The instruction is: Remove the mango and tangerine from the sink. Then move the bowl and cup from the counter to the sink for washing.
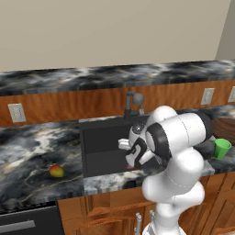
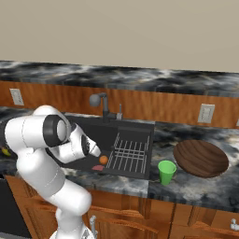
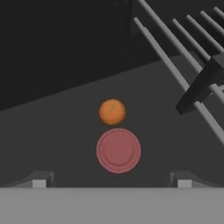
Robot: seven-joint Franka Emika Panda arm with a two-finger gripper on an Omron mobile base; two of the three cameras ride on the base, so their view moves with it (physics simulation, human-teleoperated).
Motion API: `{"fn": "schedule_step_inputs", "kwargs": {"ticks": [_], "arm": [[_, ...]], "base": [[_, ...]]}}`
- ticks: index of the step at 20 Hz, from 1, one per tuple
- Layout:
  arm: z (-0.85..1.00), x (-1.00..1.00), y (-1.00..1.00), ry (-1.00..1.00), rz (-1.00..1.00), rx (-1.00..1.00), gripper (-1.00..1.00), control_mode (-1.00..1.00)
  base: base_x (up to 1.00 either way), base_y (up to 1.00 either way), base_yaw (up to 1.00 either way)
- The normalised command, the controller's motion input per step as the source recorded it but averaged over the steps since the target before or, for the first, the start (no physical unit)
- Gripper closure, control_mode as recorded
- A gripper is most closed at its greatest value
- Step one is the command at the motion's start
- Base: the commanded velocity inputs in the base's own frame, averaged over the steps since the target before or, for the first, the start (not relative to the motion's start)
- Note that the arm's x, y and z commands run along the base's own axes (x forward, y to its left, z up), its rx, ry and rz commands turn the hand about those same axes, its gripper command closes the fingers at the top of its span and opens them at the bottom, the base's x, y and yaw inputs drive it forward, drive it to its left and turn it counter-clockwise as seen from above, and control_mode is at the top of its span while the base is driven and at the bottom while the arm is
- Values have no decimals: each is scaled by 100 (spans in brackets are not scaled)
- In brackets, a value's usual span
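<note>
One fruit remains in the sink [image 2: 135, 128]: the tangerine [image 3: 112, 111] beside a red drain disc [image 3: 118, 150]. The end effector [image 3: 111, 183] hovers above, jaws spread wide, probably slightly short; centre over the tangerine before descending.

Small oval mango [image 1: 56, 171], red over yellow-green, glows against the black-and-grey marbled stone counter [image 1: 32, 151] streaked with white. The deep rectangular sink [image 2: 128, 133] reads flat black, its wire rack [image 2: 130, 154] pale grey. On the sink floor, the little round tangerine [image 3: 112, 111] is plain orange, and a flat round drain disc [image 3: 118, 150] shows dusty pink-red. The tapered cup [image 2: 166, 172] is bright green; the wide shallow wooden bowl [image 2: 201, 158] is dark brown with grain lines.
</note>
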Motion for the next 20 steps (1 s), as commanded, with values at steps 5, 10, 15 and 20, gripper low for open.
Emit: {"fn": "schedule_step_inputs", "kwargs": {"ticks": [5,10,15,20], "arm": [[-13,14,-5,0,-4,0,-100,-100],[-21,10,-2,0,-5,0,-100,-100],[-14,18,0,0,-5,0,-100,-100],[-15,15,0,0,-5,0,-100,-100]], "base": [[0,0,0],[0,0,0],[0,0,0],[0,0,0]]}}
